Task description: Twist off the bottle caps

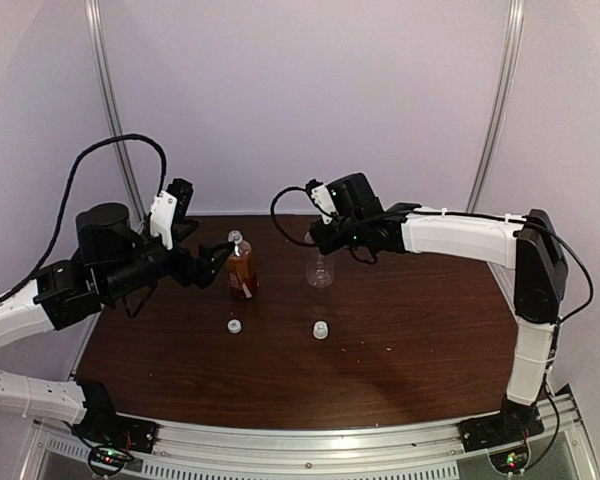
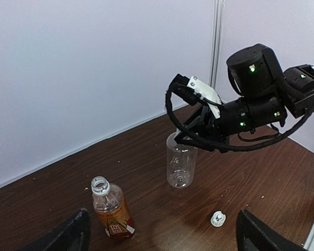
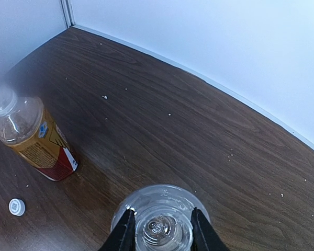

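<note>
Bottle caps (image 1: 234, 326), two small round whitish plastic screw tops, lie loose on your dark brown wooden worktop (image 1: 410, 330), both nearer the arm bases than the bottles. The left one lies in front of the amber-orange plastic bottle with the red label (image 1: 242, 272), and the right one (image 1: 321, 331) lies in front of the clear colourless plastic bottle (image 1: 320, 272). Both bottles stand upright, near each other around the middle of the worktop, and neither cap touches a bottle or a hand. Your right hand (image 3: 161, 212) reaches in from the right and is closed around the top of the clear bottle, with a dark finger (image 3: 124, 230) pressed against each side of its neck. The right cap is well below that hand, on the near side of the bottle it grips. Your left hand (image 1: 220, 263) is spread as wide as it goes and holds nothing. It hangs just beside the amber bottle, on its left, higher than the bottle's top. From the left wrist view you can see that this bottle's mouth is open. The left cap lies near that hand, below it and a little to its right.
</note>
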